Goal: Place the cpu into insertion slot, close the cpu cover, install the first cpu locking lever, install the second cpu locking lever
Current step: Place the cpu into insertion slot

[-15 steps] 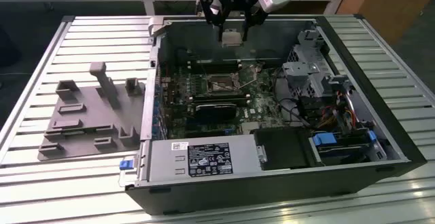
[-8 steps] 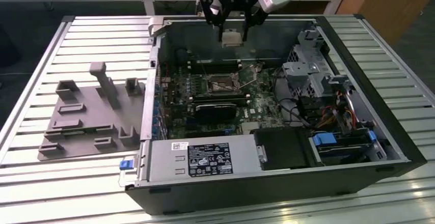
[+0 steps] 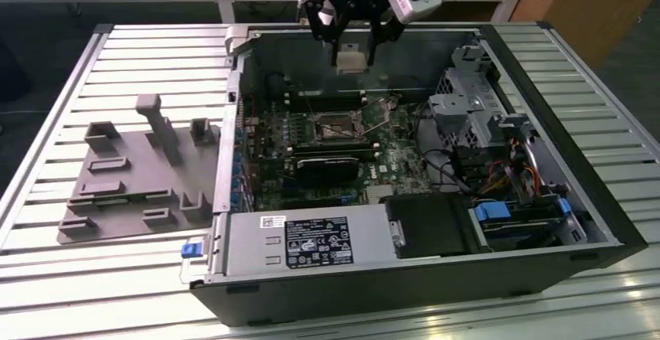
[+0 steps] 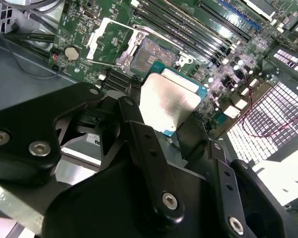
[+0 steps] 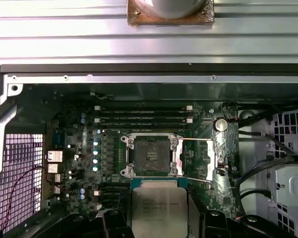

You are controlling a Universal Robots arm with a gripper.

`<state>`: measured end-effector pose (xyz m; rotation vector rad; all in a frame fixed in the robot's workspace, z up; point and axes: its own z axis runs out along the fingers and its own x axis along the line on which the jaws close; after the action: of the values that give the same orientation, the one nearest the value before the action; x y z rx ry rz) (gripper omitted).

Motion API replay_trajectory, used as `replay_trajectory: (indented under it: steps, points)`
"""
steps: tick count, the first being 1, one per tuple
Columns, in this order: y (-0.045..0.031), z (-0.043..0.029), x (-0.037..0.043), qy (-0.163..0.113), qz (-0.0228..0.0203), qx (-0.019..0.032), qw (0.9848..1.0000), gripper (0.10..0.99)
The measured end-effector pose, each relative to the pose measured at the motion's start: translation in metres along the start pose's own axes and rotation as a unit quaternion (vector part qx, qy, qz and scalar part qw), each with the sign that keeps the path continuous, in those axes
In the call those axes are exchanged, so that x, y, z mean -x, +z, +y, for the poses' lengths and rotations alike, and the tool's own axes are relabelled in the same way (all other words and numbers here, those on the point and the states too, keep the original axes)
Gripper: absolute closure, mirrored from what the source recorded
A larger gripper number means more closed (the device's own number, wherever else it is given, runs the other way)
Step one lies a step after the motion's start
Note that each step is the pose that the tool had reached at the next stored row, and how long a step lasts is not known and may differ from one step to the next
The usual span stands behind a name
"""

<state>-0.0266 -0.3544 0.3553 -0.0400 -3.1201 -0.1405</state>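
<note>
1. Black pincer (image 4: 159, 119) arms sit closest, squeezed shut on two side edges of the cpu (image 4: 169, 99).
2. That chip looks light, thin and stiff. Its shiny top is probably slippery, and its underside likely gets hurt easily, so the edges are the safe place to hold.
3. It hangs in the air over the open computer case (image 3: 542, 112), not in yet.
4. Farther off, the insertion slot (image 5: 150, 154) sits bare on the green board (image 4: 79, 20).
5. Just beside it, the cpu cover (image 5: 196, 158) lies flipped open.
6. Under the case is the slatted counter (image 3: 154, 62).
</note>
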Motion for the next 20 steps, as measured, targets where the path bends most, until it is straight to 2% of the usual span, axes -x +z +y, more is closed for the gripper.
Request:
replay_trajectory:
  steps: [11, 15, 20]
  points:
    - [0.0100, -0.0009, 0.0000, 0.004, -0.0008, 0.0001, 1.0000, 0.549]
    - [0.0139, -0.0013, 0.0000, 0.035, -0.0036, 0.0007, 0.9994, 0.549]
    - [0.0214, -0.0019, 0.0002, 0.073, -0.0070, 0.0014, 0.9973, 0.549]
